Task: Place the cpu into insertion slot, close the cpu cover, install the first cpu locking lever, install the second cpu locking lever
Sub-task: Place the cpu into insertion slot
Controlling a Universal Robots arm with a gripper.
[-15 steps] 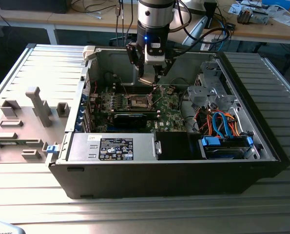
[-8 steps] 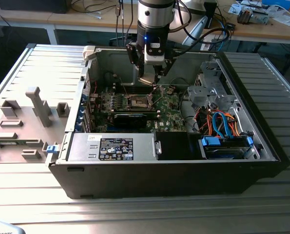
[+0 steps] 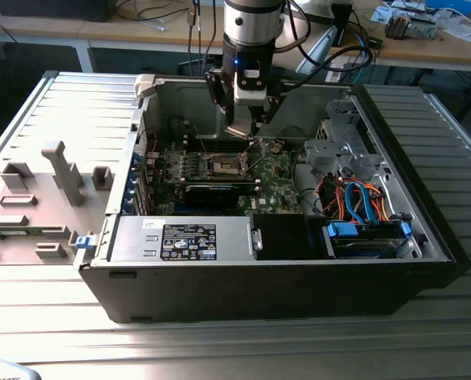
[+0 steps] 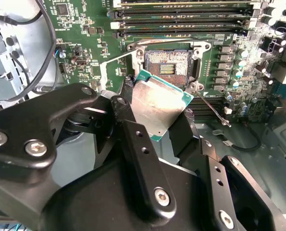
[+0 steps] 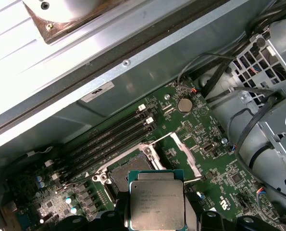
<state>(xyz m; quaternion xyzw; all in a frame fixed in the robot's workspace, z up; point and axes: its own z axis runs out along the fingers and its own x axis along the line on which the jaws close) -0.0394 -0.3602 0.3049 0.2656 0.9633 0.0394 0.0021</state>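
Fingers [image 4: 181, 129] closed on the edges of the tilted cpu [image 4: 158, 102], which hangs above and just off the open insertion slot [image 4: 167, 65]

- Worktop [image 3: 235, 348]: grey metal, ribbed in long parallel slats, spanning the whole exterior view.
- Light: even and diffuse, with a pale sheen along the slats nearest the camera and no hard shadows.
- Grey fixture blocks [image 3: 41, 198] stand on the worktop at the exterior view's left, some upright, some low and flat.
- Behind the worktop is a bench [image 3: 45, 32] with a light wooden top and a white leg [image 3: 83, 55].
- Loose cables [image 3: 152, 9] lie on the bench top. Small blue and grey clutter [image 3: 421, 20] sits toward the exterior view's right.
- The space under the bench [image 3: 21, 79] is dark, and no detail can be made out.
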